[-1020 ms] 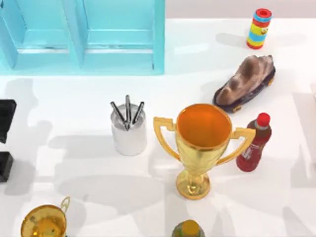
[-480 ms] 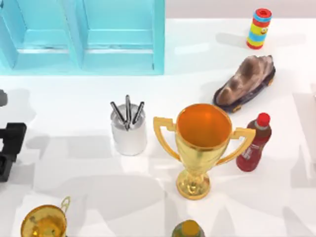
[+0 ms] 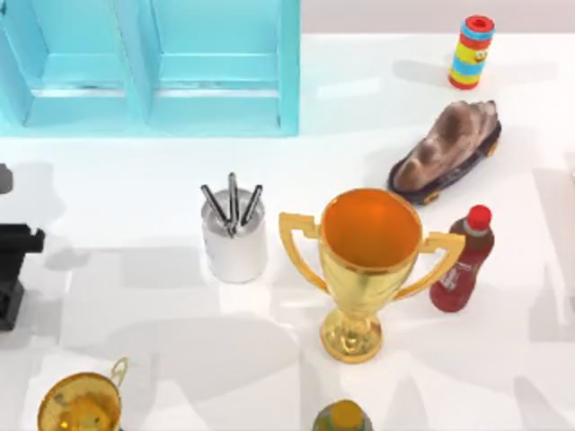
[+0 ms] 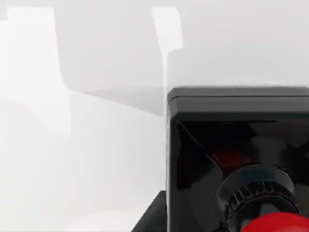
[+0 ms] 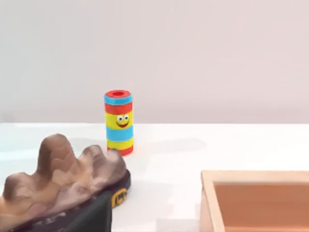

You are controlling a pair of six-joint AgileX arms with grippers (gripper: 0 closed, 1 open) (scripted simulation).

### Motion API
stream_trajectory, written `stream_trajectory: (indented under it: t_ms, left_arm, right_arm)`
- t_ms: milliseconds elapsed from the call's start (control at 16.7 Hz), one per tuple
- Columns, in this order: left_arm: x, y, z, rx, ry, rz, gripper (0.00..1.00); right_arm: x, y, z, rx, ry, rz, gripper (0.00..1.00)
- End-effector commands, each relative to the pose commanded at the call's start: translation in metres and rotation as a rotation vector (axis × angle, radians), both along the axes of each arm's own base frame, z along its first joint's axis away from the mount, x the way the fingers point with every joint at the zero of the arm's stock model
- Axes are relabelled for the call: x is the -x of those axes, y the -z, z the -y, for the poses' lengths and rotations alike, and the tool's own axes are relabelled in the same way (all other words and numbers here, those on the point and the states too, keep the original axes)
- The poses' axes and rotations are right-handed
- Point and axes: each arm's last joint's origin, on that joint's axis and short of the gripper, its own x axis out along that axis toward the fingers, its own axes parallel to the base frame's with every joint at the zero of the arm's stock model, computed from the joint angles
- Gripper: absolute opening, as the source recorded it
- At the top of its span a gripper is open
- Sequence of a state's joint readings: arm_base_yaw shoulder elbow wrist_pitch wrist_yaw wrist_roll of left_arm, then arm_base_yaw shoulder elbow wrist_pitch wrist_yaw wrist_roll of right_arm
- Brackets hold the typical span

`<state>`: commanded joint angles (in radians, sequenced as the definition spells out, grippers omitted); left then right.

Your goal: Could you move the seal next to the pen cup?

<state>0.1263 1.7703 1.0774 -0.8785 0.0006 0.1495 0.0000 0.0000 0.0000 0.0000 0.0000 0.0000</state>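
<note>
**Seal at the table's 9 o'clock edge, well apart from the pen cup**

The left wrist view looks down at close range on the seal: its square black base stands on the white table, with a ribbed black collar and the red knob nearest the camera. Whether the left claw is wide, narrow or holding the seal, I cannot tell.

From above, black shapes sit at the 9 o'clock edge; there I cannot tell seal from arm. The pen cup stands upright just left of the middle, three dark pens sticking out of it. The black shapes lie at its 9 o'clock, with bare table between.

At the cup's 3 o'clock stands a big gold trophy, and a red bottle is just beside the trophy's 3 o'clock handle. A brown rock ornament lies at the trophy's 1 o'clock. A striped can is at the table's 1 o'clock and a blue cabinet at 11. A small trophy is at 7 and a green bottle top at 6.

The right arm's camera faces the ornament, the can and a wooden box; its claw's state I cannot tell.
</note>
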Motion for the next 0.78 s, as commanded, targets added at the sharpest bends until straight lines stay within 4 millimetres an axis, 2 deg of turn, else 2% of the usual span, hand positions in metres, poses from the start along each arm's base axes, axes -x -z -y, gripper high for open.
stream_trajectory:
  t_ms: [360,780]
  left_arm:
    - [0.0000,0.0000,0.0000,0.000,0.000,0.000,0.02]
    - [0.0000,0.0000,0.0000,0.000,0.000,0.000,0.00]
  right_arm:
    - [0.0000,0.0000,0.0000,0.000,0.000,0.000,1.00]
    - [0.0000,0.0000,0.0000,0.000,0.000,0.000,1.00]
